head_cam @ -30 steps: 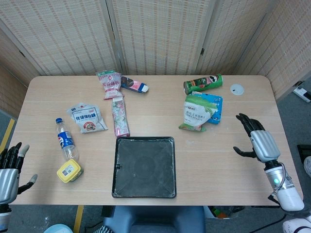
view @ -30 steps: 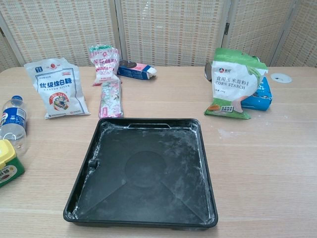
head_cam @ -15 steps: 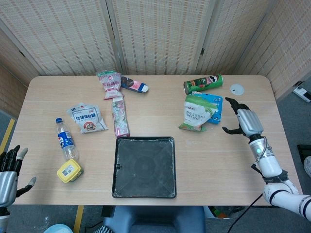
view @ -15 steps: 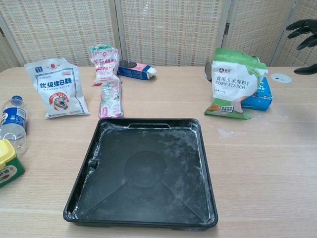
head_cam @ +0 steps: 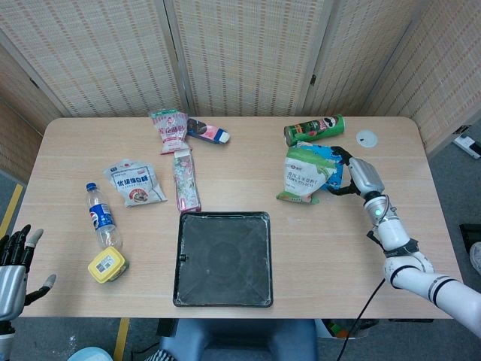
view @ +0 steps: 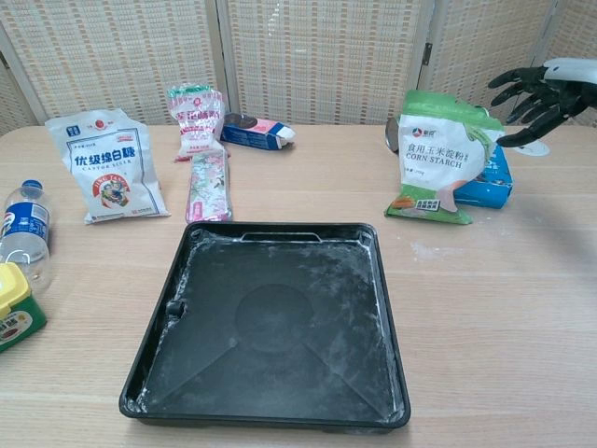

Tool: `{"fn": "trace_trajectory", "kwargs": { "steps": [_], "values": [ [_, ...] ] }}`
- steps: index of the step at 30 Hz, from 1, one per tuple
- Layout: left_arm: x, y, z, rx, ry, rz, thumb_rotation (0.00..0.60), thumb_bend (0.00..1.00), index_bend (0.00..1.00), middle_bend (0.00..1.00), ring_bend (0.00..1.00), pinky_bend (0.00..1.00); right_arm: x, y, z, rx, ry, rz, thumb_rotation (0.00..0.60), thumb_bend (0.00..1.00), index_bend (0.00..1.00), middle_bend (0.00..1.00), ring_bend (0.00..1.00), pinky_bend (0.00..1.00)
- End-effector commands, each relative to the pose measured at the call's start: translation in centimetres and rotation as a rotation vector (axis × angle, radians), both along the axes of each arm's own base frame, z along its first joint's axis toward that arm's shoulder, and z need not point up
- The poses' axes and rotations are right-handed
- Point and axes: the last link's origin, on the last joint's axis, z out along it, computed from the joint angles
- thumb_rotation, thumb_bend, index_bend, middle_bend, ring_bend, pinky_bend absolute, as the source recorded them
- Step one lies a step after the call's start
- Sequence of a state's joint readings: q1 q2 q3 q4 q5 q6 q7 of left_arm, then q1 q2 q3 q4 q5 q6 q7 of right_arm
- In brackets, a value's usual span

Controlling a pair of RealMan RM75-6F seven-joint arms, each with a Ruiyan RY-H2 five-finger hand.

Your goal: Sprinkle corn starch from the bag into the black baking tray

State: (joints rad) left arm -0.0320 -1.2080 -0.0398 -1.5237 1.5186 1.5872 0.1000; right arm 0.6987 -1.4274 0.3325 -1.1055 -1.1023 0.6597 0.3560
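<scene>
The right robot hand (view: pixel 534 93), fingers spread and empty at upper right, could topple the green-and-white corn starch bag (view: pixel 438 154) leaning on the blue packet (view: pixel 487 187), spilling powder outside the black baking tray (view: pixel 149 369).

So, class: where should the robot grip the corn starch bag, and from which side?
Probably the corn starch bag by its upper half, from its right: it leans upright on the blue pack, and the open right hand is beside that edge.
</scene>
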Motion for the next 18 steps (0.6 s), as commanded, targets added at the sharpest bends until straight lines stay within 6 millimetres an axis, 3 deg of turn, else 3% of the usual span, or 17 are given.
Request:
{"fn": "trace_trajectory", "kwargs": {
  "steps": [1,6,13,18],
  "values": [
    [-0.1,0.0,0.0,-0.001,0.001,0.002,0.6,0.3,0.1,0.0,0.0,0.0,-0.7,-0.1,-1.2,0.016,-0.041,-0.031,0.6,0.27,0.1,0.19,0.25,0.19],
    [0.0,0.1,-0.2,-0.011,0.003,0.0,0.6,0.3,0.1,0.0,0.0,0.0,-2.0,-0.4,-2.2,0.006,-0.136,-0.089,0.6,0.27,0.11,0.19,0.25,0.19],
    [0.5,0.2,-0.3,-0.015,0.0,-0.011,0.6,0.3,0.1,0.0,0.0,0.0,-2.1,-0.8,-4.6,0.034,-0.252,-0.124,0.6,0.26,0.14,0.19,0.26,0.19],
    [0.3,0.0,-0.1,-0.009,0.003,0.001,0.6,0.3,0.1,0.0,0.0,0.0,-2.1,-0.9,-5.9,0.011,-0.361,-0.136,0.6,0.26,0.23,0.23,0.3,0.24]
  ]
}}
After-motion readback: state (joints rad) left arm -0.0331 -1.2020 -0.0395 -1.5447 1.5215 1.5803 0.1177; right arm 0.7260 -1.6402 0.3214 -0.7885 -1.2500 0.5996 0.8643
